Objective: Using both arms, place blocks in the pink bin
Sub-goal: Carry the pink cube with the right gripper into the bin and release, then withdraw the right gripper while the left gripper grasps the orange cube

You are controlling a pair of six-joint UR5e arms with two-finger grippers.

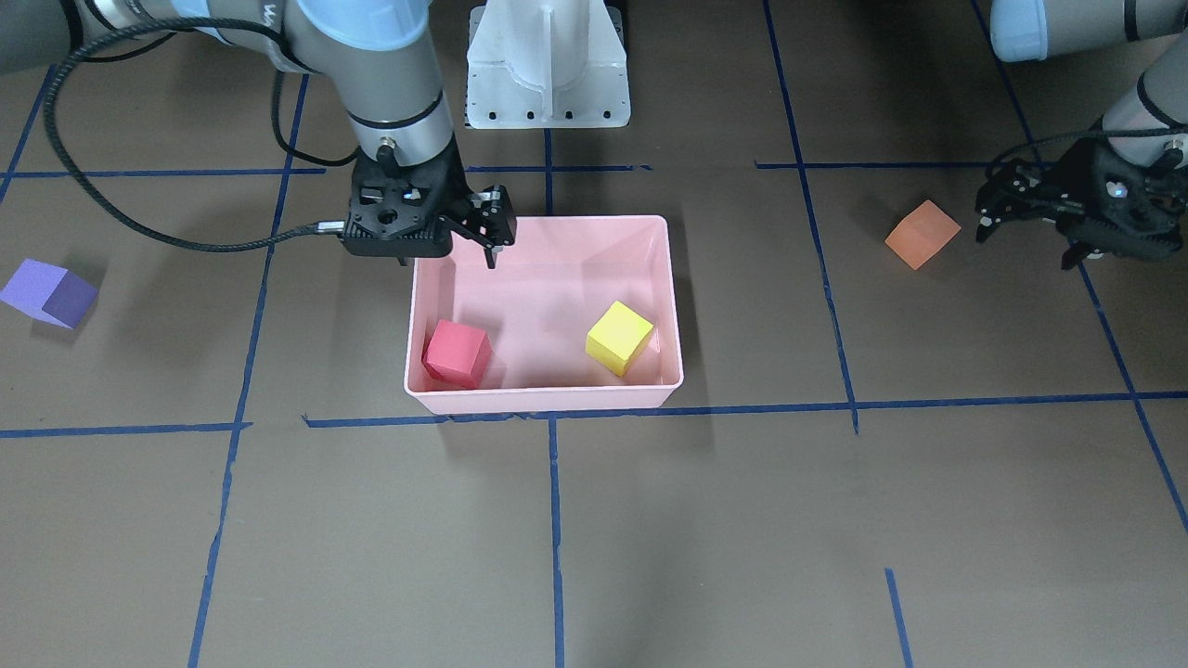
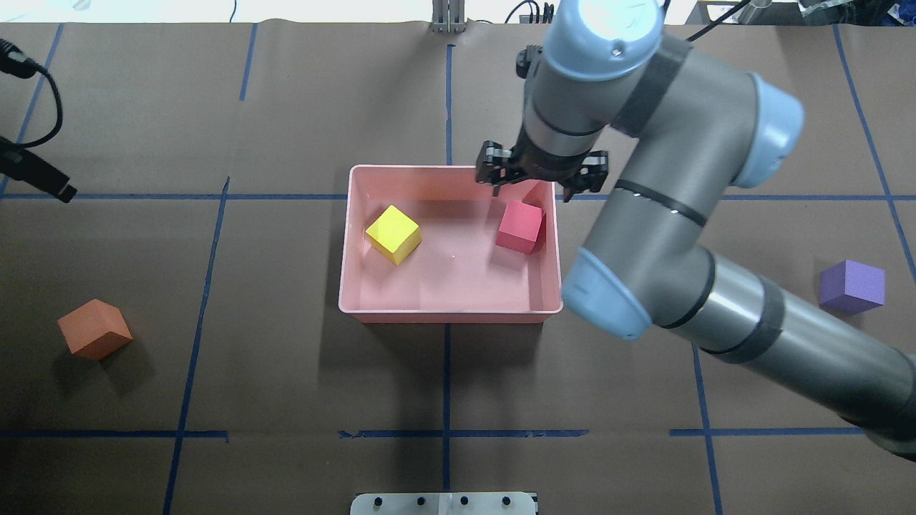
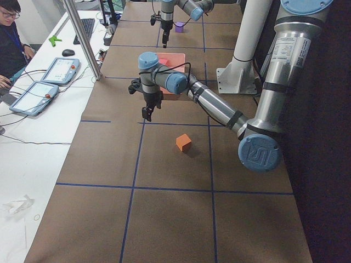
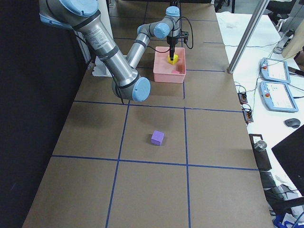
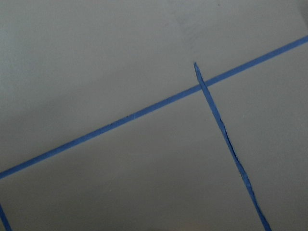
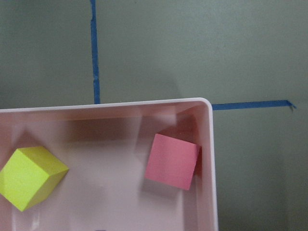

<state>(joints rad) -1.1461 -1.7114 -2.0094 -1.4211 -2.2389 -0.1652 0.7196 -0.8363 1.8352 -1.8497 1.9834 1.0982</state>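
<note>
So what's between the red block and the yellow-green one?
Nothing: just bare floor of the pink bin separates the red block from the yellow-green block. The right wrist view shows it plainly, the overhead view too.

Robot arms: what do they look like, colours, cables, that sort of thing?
Both the right arm and left arm are grey-silver tubes with light-blue joint caps and dark bands. The right gripper and left gripper are black, two-fingered, with black cables.
</note>
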